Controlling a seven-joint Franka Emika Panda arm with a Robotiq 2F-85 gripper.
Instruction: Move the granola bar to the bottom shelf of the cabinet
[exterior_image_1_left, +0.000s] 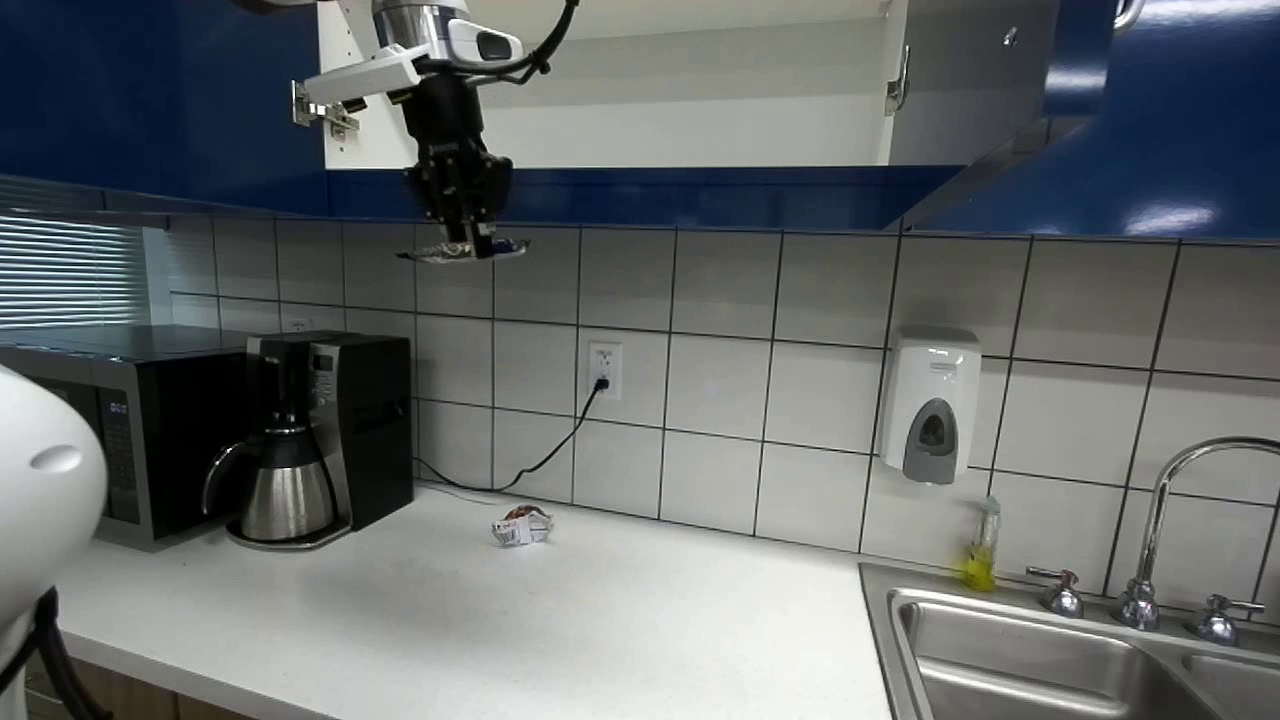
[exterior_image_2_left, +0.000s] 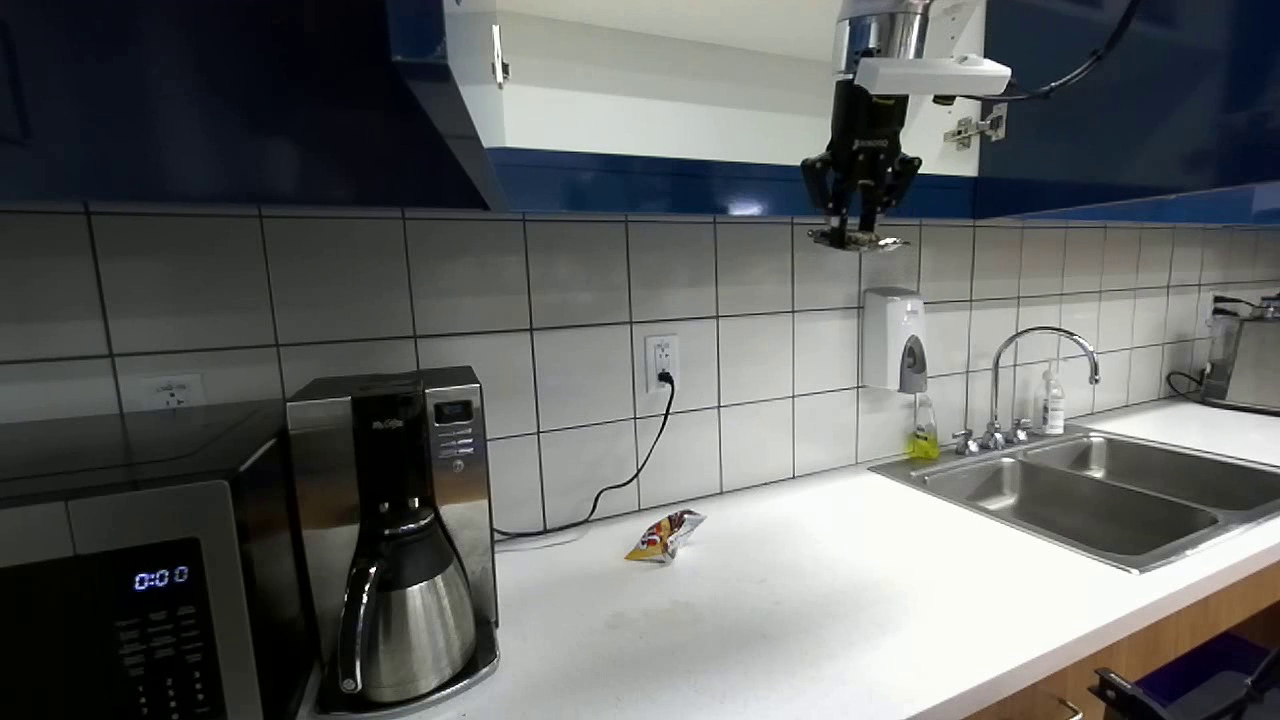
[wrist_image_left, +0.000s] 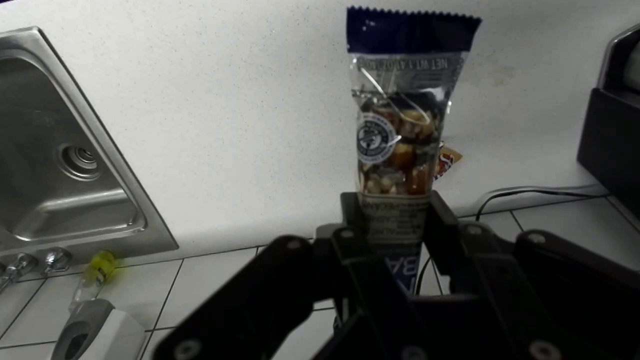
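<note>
The cabinet (exterior_image_1_left: 700, 130) overhead stands open, I suppose so that something can be put inside; from below, the top of its bottom shelf is hidden. Beneath is the white counter (exterior_image_1_left: 640, 620). Over it hangs the gripper (exterior_image_2_left: 853, 226), pointing downward, clamped on the bar (wrist_image_left: 402, 150). It presses the two long edges near the middle, so both ends stick out; this should keep the bar in balance. The bar lies almost level in the air, in both exterior views below the cabinet's lower edge, so I judge it must rise before going in. A crumpled packet (exterior_image_2_left: 665, 537) rests on the counter, probably outside this work.
</note>
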